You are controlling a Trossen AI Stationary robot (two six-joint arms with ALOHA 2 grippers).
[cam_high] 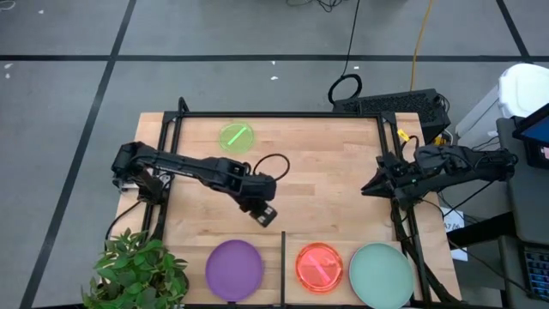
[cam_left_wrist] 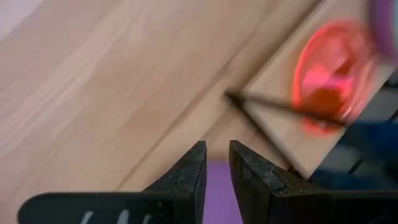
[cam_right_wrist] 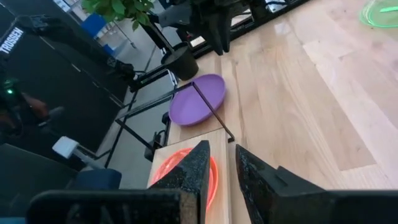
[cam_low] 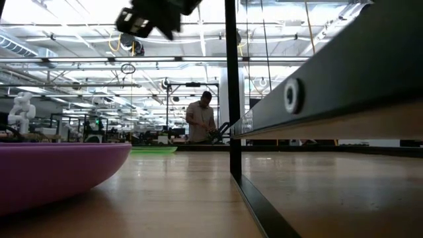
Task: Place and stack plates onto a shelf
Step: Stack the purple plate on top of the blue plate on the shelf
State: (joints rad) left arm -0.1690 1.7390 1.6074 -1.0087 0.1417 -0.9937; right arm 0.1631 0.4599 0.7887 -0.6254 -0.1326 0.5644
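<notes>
The black divider bar (cam_high: 283, 266) is serving as the landmark at the near edge of the bench (cam_high: 326, 184). On one side of the bar the purple plate (cam_high: 234, 269) is lying flat on the bench, just beside it. On the other side the shelf (cam_high: 343, 296) is carrying the red-pink plate (cam_high: 320, 266), close to the bar, and the pale teal plate (cam_high: 381, 275) beyond that, side by side and not stacked.

The left gripper (cam_high: 266, 214) is hovering above the bench, just behind the bar's far end, its jaws standing narrow with only a slim gap and holding nothing. The right gripper (cam_high: 371, 186) is waiting at the bench edge, well away from the bar on the shelf side, its jaws also narrow and empty.

Farthest from the bar, the green plate (cam_high: 237, 137) is lying near the back edge of the bench.

Handling judgement: the plates are appearing light, rigid and smooth-surfaced, so likely slippery. With each lying flat, the raised rim is offering the only purchase; pinching the edge across its lip is advisable.
</notes>
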